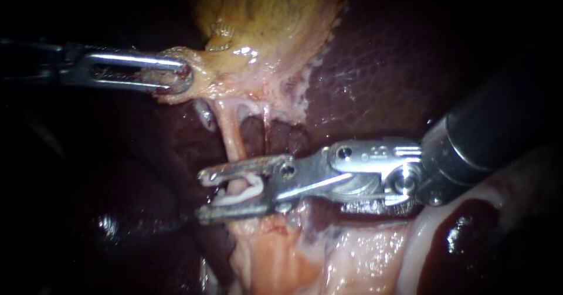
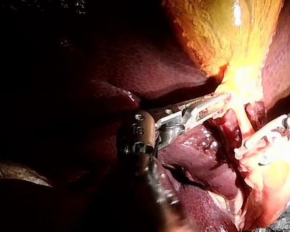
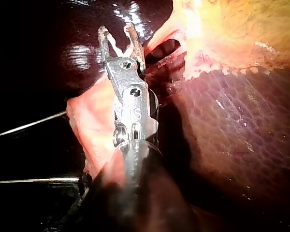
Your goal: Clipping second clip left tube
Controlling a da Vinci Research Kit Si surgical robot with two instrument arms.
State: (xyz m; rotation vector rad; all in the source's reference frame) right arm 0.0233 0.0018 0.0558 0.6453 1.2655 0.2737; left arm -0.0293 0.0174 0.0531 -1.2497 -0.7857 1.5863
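Left tube (image 1: 233, 139) lies behind the right claw's (image 1: 201, 195) clip (image 1: 237, 196).

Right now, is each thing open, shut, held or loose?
left instrument: jaws shut on the gallbladder's pale lower end.
gallbladder: held and stretched sideways.
right instrument: jaws stand apart, holding the clip.
clip: open, in front of the left tube, not squeezed shut.
left tube: whole, stretched, passing behind the clip.

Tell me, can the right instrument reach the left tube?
Probably yes: the right instrument, jaws holding the clip, seems to lie in front of the left tube, nothing between; the left instrument holds the gallbladder aside.
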